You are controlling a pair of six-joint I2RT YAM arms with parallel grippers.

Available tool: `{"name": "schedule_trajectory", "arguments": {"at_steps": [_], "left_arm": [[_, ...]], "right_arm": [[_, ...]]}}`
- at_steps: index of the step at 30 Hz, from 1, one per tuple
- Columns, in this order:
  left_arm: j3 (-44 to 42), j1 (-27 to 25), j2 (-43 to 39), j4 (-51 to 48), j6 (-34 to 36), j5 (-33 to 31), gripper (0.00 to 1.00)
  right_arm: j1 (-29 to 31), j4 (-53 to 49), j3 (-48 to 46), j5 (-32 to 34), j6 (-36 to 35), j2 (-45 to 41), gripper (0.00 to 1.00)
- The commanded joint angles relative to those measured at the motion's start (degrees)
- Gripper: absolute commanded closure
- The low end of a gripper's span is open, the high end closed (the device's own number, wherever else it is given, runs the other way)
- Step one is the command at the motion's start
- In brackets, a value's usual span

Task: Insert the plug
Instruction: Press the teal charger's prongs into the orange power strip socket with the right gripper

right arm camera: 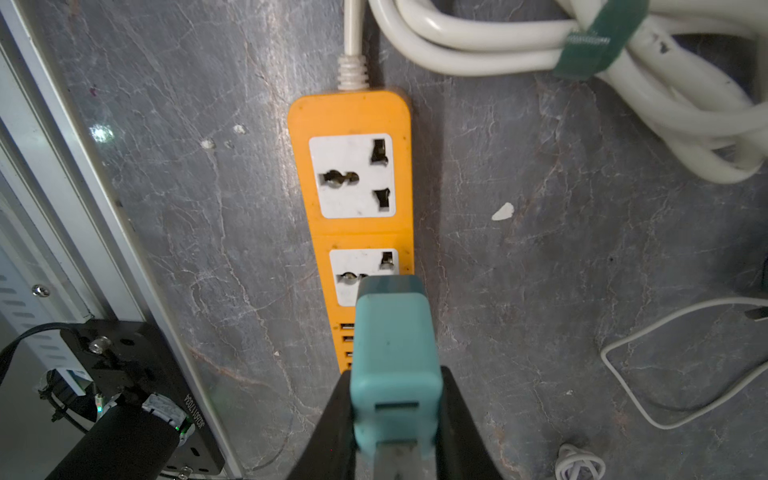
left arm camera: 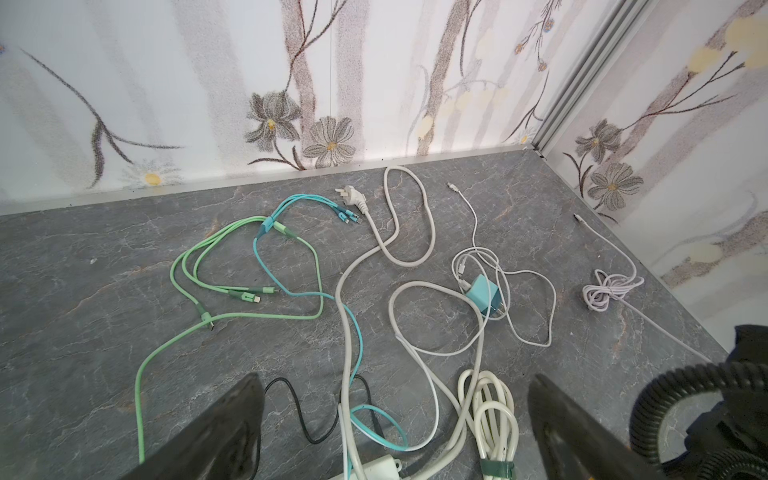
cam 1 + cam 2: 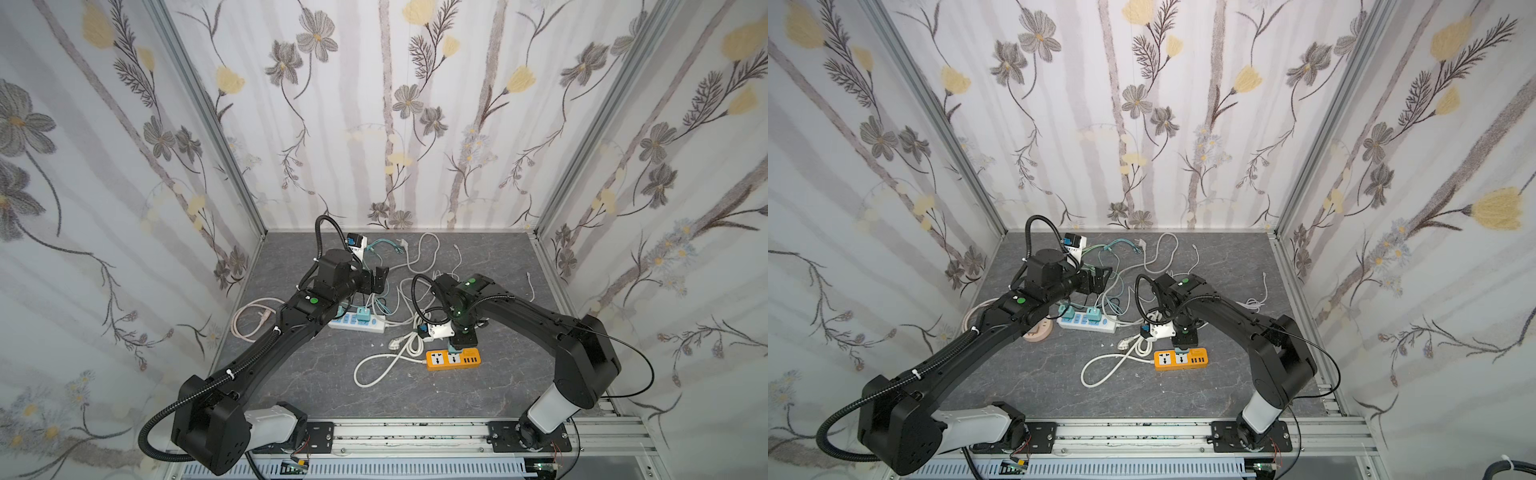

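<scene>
A teal plug [image 1: 395,345] is clamped between the two black fingers of my right gripper [image 1: 395,384], which is shut on it and points down. The plug's front end sits over the second socket of the orange power strip [image 1: 349,120]. Its prongs are hidden, so I cannot tell how deep they sit. The strip's first socket is uncovered. In both top views the plug [image 3: 454,348] [image 3: 1180,350] stands on the orange strip [image 3: 471,360] [image 3: 1163,360] at the front middle. My left gripper [image 3: 380,276] [image 2: 395,390] hangs open above loose cables, farther back.
A white power strip [image 3: 361,328] with teal chargers plugged in lies under the left arm. Green, teal and white cables [image 2: 257,266], a loose teal charger [image 2: 482,291] and a white three-pin plug [image 2: 349,199] lie behind. A bundled white cord [image 1: 623,83] lies beside the orange strip.
</scene>
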Motion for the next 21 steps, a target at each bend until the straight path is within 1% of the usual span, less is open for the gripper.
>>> {"name": "schedule_trajectory", "arguments": {"at_steps": [1,7,10,21], "left_arm": [[0.47,0.08,0.11,1.48,-0.51,0.25,0.00],[0.47,0.11,0.29,1.16,-0.39,0.26,0.00],[0.65,0.17,0.60,1.13,-0.34,0.39,0.00],[0.73,0.17,1.07,1.48,-0.08,1.51,0.00]], "right_arm": [[0.09,1.79,-0.09,-2.23,-1.26,0.83,1.00],[0.15,0.86,-0.65,-4.57,-1.78,0.38,1.00],[0.14,0.51,-1.12,-4.71,-1.81,0.40,1.00],[0.08,0.95,-2.11,-1.08,-2.30,0.18,1.00]]}}
